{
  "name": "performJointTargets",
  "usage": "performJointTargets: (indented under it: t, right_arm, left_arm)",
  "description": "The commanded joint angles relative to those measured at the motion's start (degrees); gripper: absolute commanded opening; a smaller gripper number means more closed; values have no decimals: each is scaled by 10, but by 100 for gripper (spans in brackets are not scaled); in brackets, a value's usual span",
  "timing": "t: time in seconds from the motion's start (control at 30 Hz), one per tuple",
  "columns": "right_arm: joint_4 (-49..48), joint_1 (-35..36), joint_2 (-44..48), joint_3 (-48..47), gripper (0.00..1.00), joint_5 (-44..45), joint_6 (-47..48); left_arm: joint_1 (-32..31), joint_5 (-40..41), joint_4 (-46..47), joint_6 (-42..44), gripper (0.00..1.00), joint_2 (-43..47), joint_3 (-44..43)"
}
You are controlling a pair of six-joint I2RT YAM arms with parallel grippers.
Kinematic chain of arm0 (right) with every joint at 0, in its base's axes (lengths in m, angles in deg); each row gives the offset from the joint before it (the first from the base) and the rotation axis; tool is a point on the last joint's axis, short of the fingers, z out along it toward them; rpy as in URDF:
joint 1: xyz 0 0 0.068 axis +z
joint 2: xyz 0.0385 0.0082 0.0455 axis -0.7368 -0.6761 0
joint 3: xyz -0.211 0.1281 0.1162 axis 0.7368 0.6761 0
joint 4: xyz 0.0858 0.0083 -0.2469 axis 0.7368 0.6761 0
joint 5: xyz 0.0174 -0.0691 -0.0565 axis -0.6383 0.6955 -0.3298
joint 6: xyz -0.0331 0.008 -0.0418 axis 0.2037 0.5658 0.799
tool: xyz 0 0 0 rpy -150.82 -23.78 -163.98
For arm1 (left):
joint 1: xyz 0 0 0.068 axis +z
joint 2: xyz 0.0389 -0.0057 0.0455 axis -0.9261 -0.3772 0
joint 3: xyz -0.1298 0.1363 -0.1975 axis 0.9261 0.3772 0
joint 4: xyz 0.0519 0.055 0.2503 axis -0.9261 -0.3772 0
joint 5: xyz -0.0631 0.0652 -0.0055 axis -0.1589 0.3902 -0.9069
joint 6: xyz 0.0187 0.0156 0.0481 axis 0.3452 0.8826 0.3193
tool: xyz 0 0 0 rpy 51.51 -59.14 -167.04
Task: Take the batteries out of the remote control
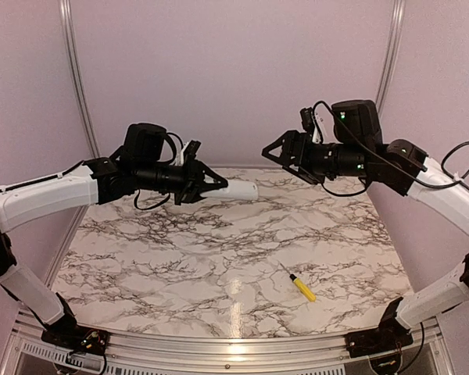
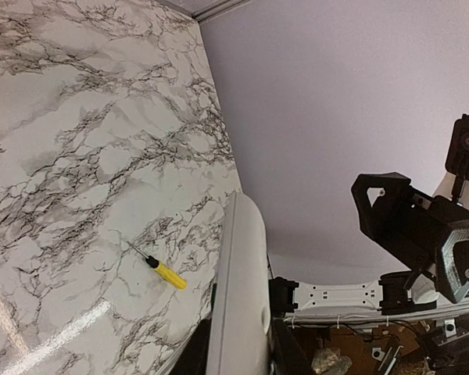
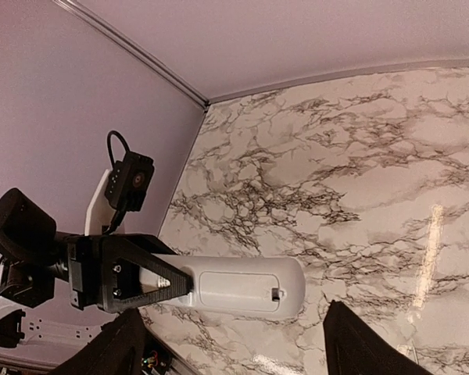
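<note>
Grips remote control (image 1: 238,190) by one end in clenched left jaws, opposite released right jaws.
Likely light, stiff, slick; best pinched across long edges, clear of battery cover (image 3: 238,287).

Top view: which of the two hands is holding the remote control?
The left hand, closed around one end of the white remote control and holding it in the air. The right hand faces it, open and empty, not touching.
</note>
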Motion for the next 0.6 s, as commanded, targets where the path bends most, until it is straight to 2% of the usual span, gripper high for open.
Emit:
performJointTargets:
  t: [0.0, 0.13, 0.27, 0.57]
  right_arm:
    - [54, -38, 7, -13, 76, -62, -45]
    - [57, -52, 0, -16, 76, -103, -65]
    - [75, -59, -19, -42, 76, -107, -70]
    - [151, -61, -44, -95, 74, -23, -31]
  left_arm:
    - [2, -8, 66, -46, 0, -41, -54]
    - [2, -26, 109, -85, 0, -87, -86]
    - [1, -48, 84, -99, 0, -143, -153]
    - [-6, -56, 127, -136, 0, -180, -177]
